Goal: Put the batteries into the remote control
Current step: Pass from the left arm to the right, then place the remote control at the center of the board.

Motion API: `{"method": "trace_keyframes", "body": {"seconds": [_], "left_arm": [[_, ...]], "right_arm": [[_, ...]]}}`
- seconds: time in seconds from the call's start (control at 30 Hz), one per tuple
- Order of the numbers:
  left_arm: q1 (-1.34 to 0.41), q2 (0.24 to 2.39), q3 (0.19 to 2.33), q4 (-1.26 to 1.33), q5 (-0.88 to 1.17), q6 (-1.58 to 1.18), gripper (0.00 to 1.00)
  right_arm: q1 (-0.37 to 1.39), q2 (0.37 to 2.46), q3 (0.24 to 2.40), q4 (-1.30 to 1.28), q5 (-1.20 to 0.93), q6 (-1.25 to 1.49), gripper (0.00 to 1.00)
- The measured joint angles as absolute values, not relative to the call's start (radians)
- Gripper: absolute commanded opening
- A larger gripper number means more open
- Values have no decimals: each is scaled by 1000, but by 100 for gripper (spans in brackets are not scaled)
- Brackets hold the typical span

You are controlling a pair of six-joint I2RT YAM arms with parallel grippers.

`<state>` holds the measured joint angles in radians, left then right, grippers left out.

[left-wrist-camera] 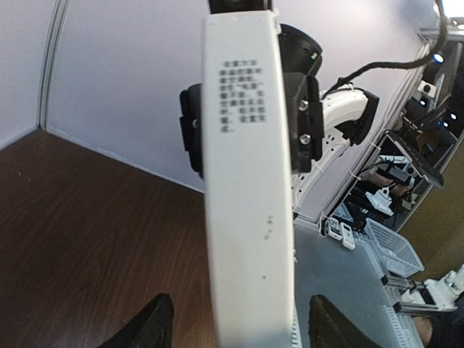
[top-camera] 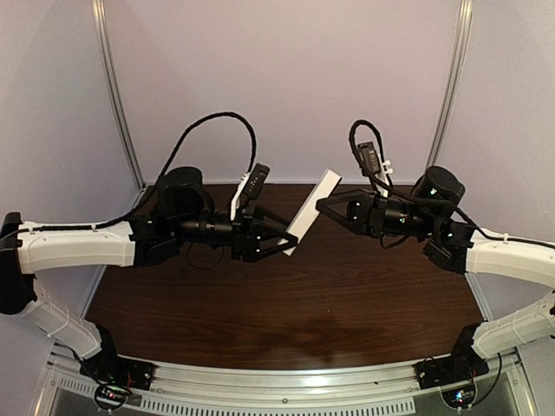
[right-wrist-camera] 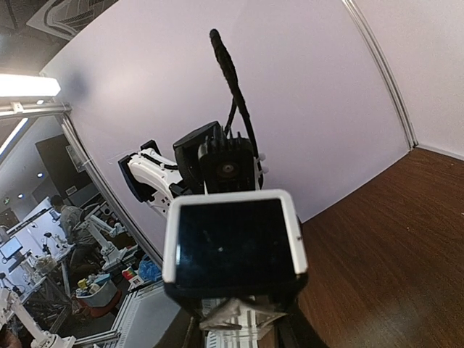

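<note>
slim white plastic remote control (top-camera: 310,211) clamped by right gripper (top-camera: 321,204); left gripper (top-camera: 292,241) apart.

**Remote control end-on at the lower centre**

The remote control (right-wrist-camera: 232,243) points almost straight at the lens. Its near end is a dark, glossy square inside a rounded white frame, slightly tilted. Beneath it a black block and a pale ribbed part run off the bottom edge, and how it is gripped cannot be made out here. Directly behind it is the left arm (right-wrist-camera: 154,177), with white casing, a black wrist housing and a round camera lens (right-wrist-camera: 227,168). A black braided cable (right-wrist-camera: 229,80) rises from that housing against the pale wall (right-wrist-camera: 304,87). Dark brown wood-grain table (right-wrist-camera: 391,246) fills the lower right. At far left a lit room shows other robot rigs and a person (right-wrist-camera: 69,215).
</note>
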<state>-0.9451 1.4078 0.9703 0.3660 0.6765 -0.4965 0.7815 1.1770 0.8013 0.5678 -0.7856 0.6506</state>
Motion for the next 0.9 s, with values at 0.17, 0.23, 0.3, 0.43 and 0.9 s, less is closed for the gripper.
{"method": "trace_keyframes", "body": {"seconds": [0.17,0.23,0.3,0.43,0.9], "left_arm": [[-895,1375,952,327,665,-489,97],[-856,1333,936,297,657,-480,97],[-821,1286,924,260,643,-472,98],[-764,1198,900,206,595,-461,97],[-657,1096,775,47,294,-518,97]], "right_arm": [[780,1169,830,450,-781,621,9],[776,1169,853,364,-773,593,8],[774,1169,886,263,-754,552,6],[773,1203,997,23,-688,463,5],[782,1484,1201,-546,-387,281,2]]}}
